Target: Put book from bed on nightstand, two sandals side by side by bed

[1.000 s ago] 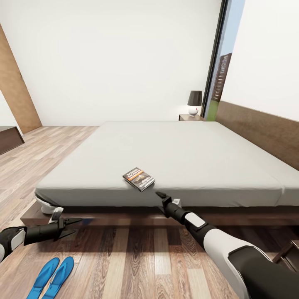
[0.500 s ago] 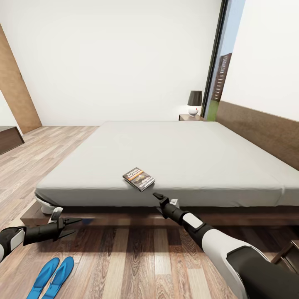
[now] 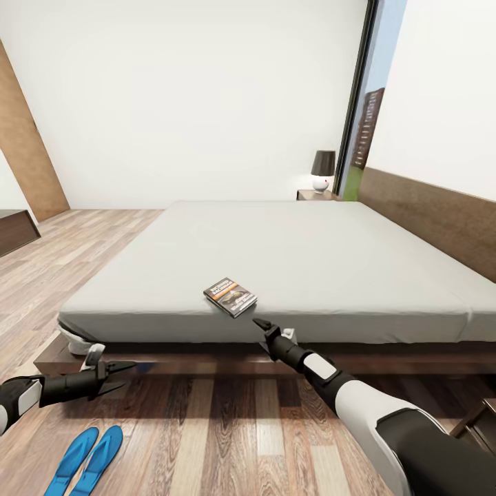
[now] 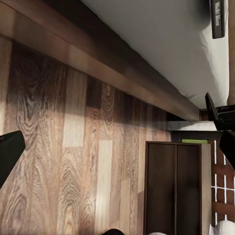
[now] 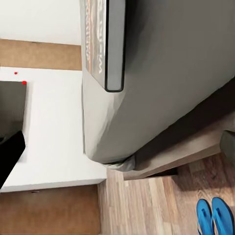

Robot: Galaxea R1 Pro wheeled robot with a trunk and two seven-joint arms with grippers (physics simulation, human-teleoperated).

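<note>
Fingers of your right gripper (image 3: 260, 324) spread, empty, just short of the book (image 3: 230, 297) lying flat at the mattress edge of the bed (image 3: 289, 255); a low approach may shove it inward instead of pinching it.

Title text on the book (image 3: 230, 297) too small to read, sandals (image 3: 87, 460) cut off by the lower edge, nightstand (image 3: 316, 195) mostly hidden behind the bed (image 3: 275, 262)

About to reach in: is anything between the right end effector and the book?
Nothing visible. The right end effector sits just short of the book, which lies near the mattress edge of the bed with bare mattress between them.
</note>
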